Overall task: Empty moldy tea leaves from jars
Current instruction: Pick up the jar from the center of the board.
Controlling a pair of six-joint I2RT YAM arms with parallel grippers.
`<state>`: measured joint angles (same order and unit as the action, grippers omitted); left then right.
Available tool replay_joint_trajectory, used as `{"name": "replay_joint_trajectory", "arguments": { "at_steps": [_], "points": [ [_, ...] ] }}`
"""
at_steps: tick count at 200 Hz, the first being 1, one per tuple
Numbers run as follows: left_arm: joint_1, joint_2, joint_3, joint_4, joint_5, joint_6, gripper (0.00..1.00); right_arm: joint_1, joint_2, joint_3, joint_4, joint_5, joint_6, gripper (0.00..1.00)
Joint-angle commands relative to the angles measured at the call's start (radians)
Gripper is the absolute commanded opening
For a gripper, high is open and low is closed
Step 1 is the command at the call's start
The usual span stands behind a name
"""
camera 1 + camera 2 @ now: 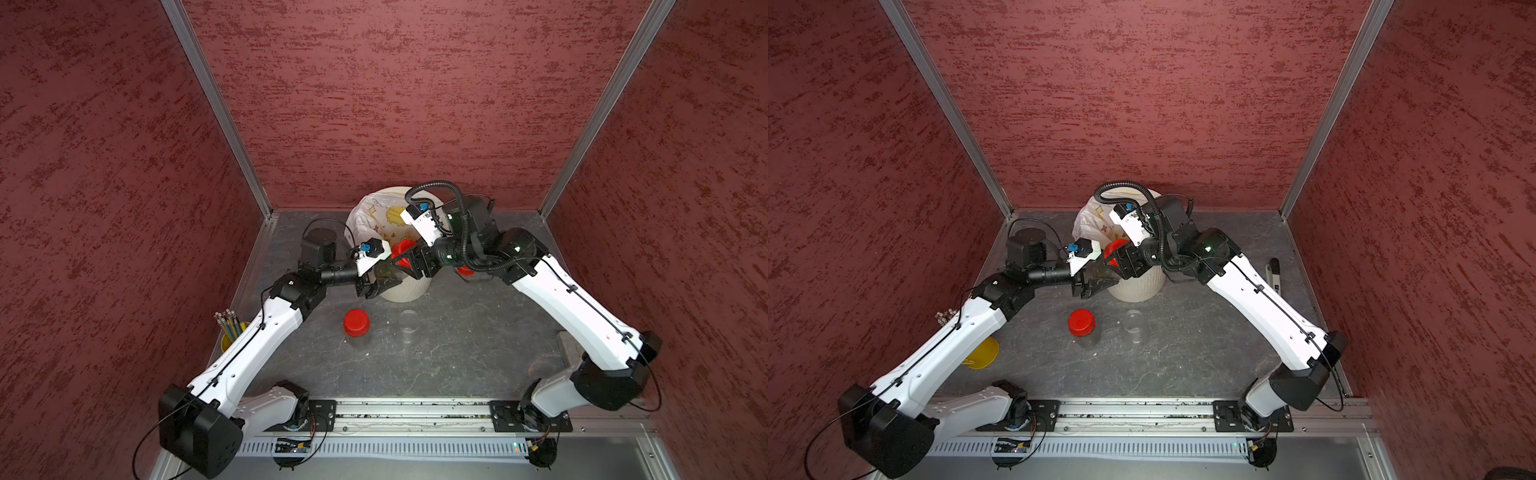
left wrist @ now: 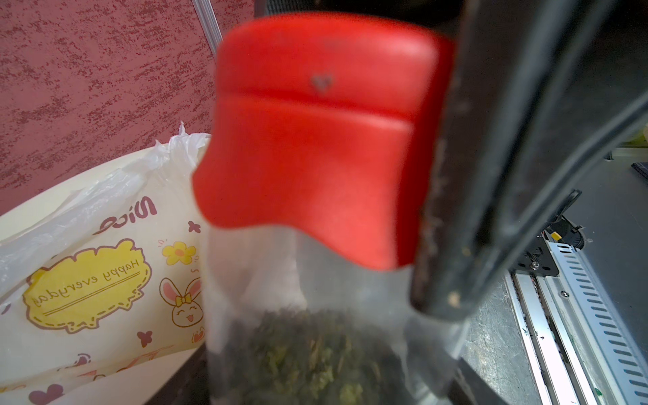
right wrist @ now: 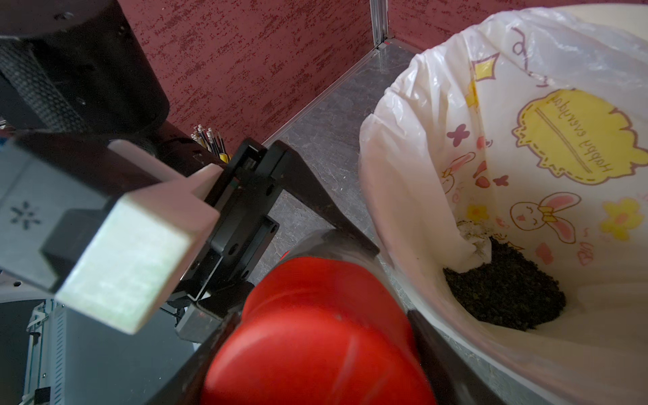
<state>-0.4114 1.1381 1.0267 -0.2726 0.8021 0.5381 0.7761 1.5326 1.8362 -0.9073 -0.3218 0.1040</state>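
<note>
One of the jars, clear and holding moldy tea leaves, hangs tilted at the near rim of the bin. My left gripper is shut on its clear body. Its red cap sits between the fingers of my right gripper, which is shut on it. A second jar with a red cap stands on the table. Beside it stands an uncapped jar that looks empty.
The cream ribbed bin with a printed white bag holds a dark heap of leaves. A yellow cup of pencils stands under the left arm. Something red lies under the right arm. A white-and-black tool lies at the right.
</note>
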Motion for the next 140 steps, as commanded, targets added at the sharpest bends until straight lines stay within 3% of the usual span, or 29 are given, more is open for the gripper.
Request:
{"name": "replay_joint_trajectory", "arguments": {
  "at_steps": [1,30,65,140],
  "points": [
    [-0.002,-0.025,0.0,-0.008,0.023,0.019,0.67,0.001,0.01,0.044,0.067,0.001,-0.009,0.54],
    [0.0,-0.024,0.002,-0.018,0.029,0.025,0.67,0.0,0.014,0.051,0.069,0.004,-0.012,0.67],
    [-0.001,-0.02,0.01,-0.04,0.034,0.037,0.65,0.001,0.017,0.054,0.07,0.01,-0.015,0.75],
    [-0.001,-0.018,0.016,-0.058,0.03,0.047,0.65,0.001,0.014,0.055,0.084,0.022,-0.02,0.83]
  ]
}}
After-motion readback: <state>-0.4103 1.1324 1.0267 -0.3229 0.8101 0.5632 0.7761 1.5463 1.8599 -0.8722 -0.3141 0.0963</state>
